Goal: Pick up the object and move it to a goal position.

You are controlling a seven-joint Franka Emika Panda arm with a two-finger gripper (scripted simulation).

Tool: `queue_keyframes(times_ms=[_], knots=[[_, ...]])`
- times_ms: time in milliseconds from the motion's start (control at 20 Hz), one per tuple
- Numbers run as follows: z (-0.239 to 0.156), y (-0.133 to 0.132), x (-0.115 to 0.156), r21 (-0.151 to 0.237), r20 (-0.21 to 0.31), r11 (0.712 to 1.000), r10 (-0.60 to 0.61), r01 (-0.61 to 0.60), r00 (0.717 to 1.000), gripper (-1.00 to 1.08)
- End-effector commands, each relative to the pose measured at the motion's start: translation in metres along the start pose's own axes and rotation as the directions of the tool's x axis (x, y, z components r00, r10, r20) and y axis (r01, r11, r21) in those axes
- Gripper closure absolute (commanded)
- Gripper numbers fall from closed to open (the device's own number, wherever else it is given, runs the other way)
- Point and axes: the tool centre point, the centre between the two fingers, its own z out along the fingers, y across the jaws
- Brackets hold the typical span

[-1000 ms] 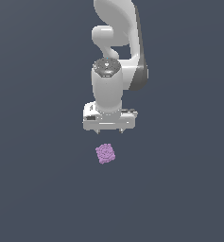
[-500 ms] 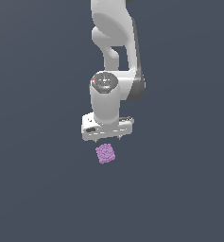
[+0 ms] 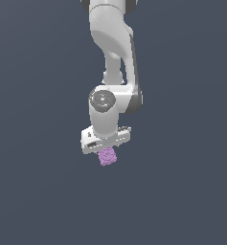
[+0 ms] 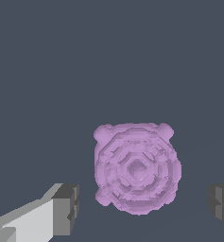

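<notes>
The object (image 3: pixel 107 156) is a small lilac-purple knobbly lump lying on the flat grey surface. In the exterior view my white gripper (image 3: pixel 105 149) hangs directly over it, with the lump's upper part hidden behind the hand. In the wrist view the object (image 4: pixel 136 168) lies between my two fingers and looks apart from both. One dark fingertip (image 4: pixel 66 209) is on one side, the other (image 4: pixel 221 206) at the frame edge. The gripper (image 4: pixel 142 207) is open and holds nothing.
The white arm (image 3: pixel 114 52) rises above the gripper in the exterior view. The plain dark grey surface (image 3: pixel 182 191) stretches all round the object.
The arm has come down over the last second. The gripper has closed the gap to the object and now straddles it. The object has not moved.
</notes>
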Motion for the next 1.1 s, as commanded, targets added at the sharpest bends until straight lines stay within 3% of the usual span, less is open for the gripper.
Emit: queue_keyframes(times_ms=[0, 400, 1050], knots=[[0.005, 0.002, 0.002, 0.0, 0.0, 1.0, -0.022, 0.022, 1.0, -0.92], [0.011, 0.003, 0.002, 0.0, 0.002, 1.0, -0.028, 0.028, 1.0, -0.92], [0.058, 0.003, 0.002, 0.0, 0.001, 0.999, -0.033, 0.033, 0.999, -0.92]])
